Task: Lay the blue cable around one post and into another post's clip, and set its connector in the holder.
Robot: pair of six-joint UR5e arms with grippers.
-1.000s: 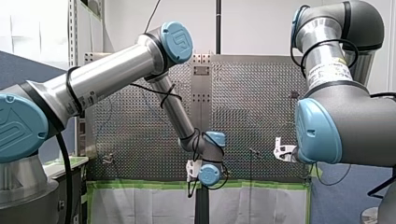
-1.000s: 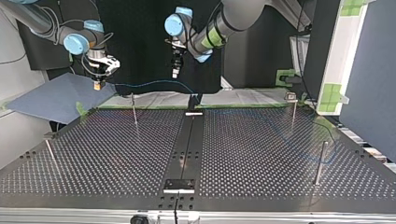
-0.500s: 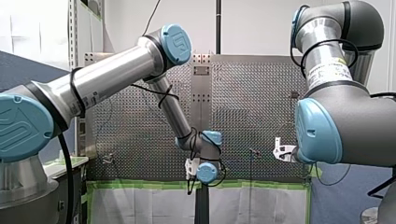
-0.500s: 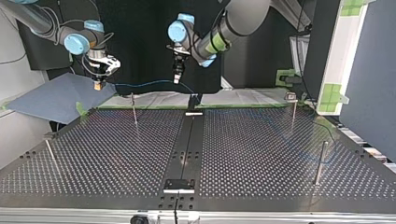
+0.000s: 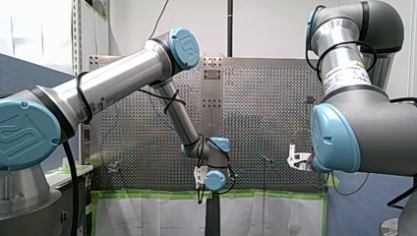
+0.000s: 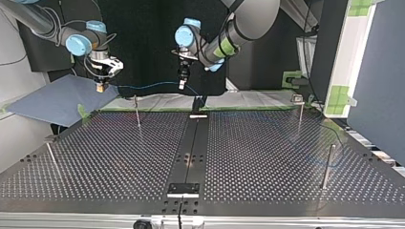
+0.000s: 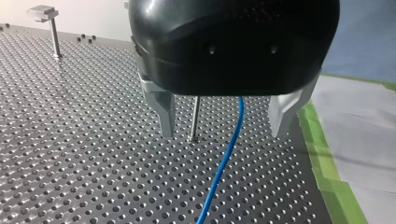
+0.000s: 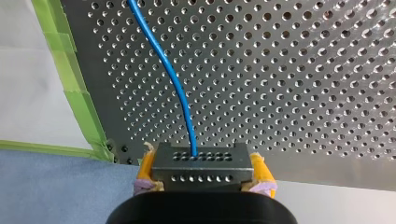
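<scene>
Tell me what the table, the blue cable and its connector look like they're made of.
Table: likely metal, matt grey with a faint sheen, drilled in a regular grid.
Blue cable: probably plastic-jacketed, smooth and slightly glossy, bending in a soft curve.
Connector: dark grey rigid block with rows of small holes; plastic or metal, cannot tell.

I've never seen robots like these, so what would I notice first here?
The blue cable catches the eye first: in the top view it hangs in the air over the table's far edge, strung between the two arms. My right arm has its jaws shut on the grey connector, while my left arm has its jaws open with the cable between them.
</scene>
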